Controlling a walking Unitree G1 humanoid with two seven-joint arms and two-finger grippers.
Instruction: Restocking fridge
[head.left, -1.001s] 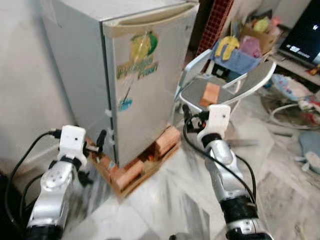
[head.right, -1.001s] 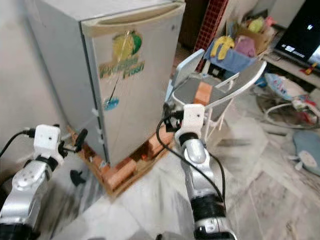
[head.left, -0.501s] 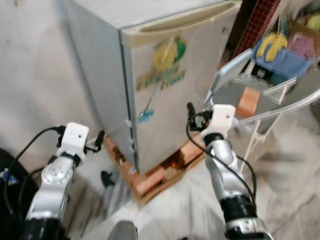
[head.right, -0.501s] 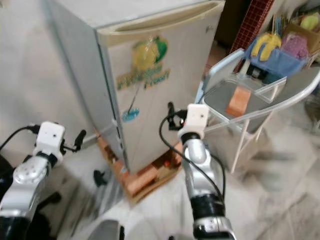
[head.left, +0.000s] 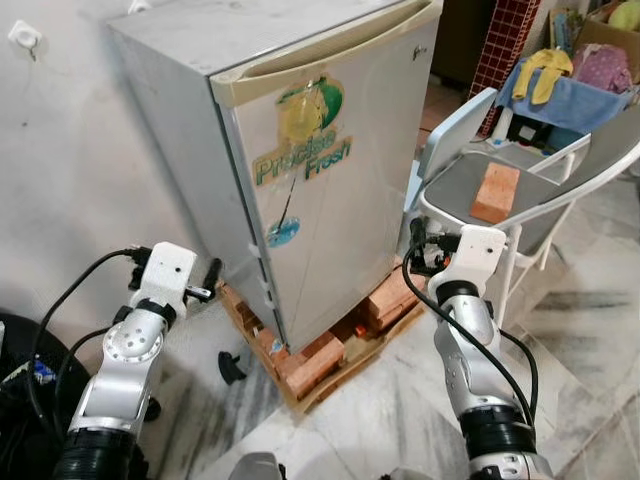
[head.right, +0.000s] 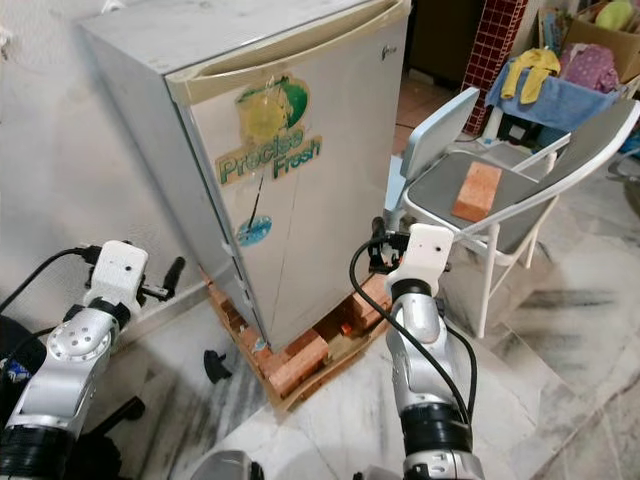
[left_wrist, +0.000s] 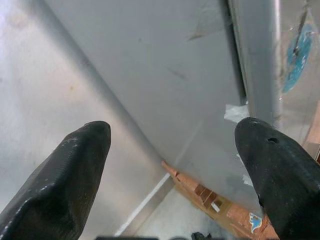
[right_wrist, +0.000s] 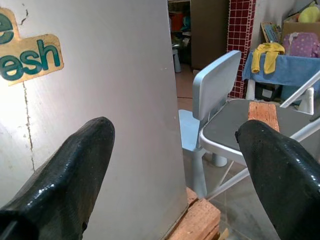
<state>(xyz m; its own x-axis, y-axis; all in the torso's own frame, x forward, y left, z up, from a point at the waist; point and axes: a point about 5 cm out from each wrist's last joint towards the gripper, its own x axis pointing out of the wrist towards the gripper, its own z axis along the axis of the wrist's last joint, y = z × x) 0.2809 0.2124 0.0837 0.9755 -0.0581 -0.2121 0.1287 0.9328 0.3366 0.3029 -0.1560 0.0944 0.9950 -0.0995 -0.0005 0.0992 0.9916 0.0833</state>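
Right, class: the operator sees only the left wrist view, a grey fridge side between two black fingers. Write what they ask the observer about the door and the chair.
Operator: Is the fridge door open?
Observer: No, the fridge door is shut, with a Precise Fresh sticker on it.
Operator: What's on the chair?
Observer: A brick lies on the folding chair seat.
Operator: Where's the right tool?
Observer: The right tool is open, near the door's lower right corner.
Operator: What's the fridge on?
Observer: Bricks on a board.

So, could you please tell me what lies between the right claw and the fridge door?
Nothing: in the right eye view the open right claw hangs beside the closed fridge door, with bare air between.
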